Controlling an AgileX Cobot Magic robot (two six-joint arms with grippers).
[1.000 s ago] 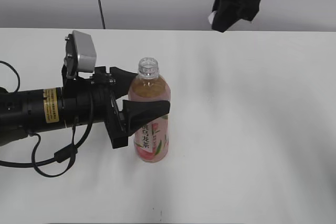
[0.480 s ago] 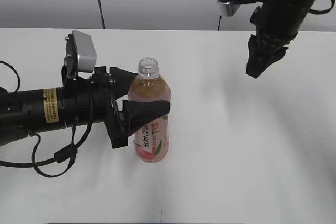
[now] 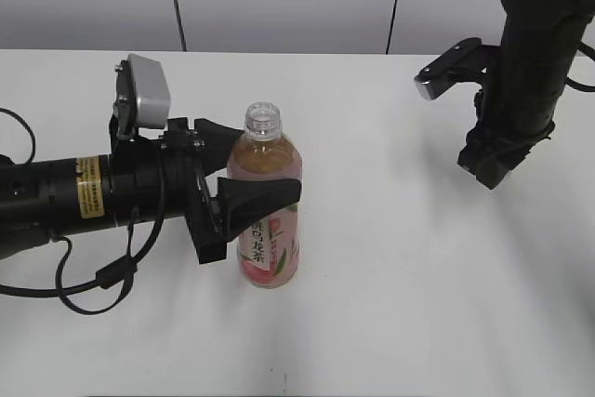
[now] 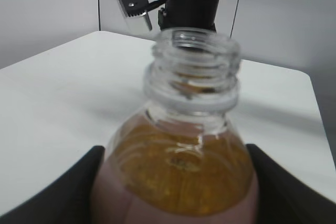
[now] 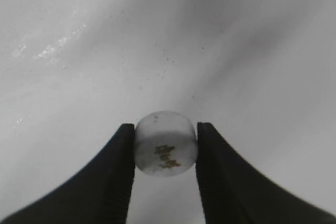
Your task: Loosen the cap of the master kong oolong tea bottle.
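Exterior view, item one: master kong oolong tea bottle (image 3: pixel 269 214), upright on the white table (image 3: pixel 400 276), neck open and uncapped, clamped at its shoulder between the fingers of the left gripper (image 3: pixel 249 174), which reaches in from nine o'clock. Item two: right gripper (image 3: pixel 487 166), at the bottle's two o'clock, well apart. Right wrist view: cap (image 5: pixel 166 143), white, pinched between that gripper's two dark fingers (image 5: pixel 111 182), above the tabletop.
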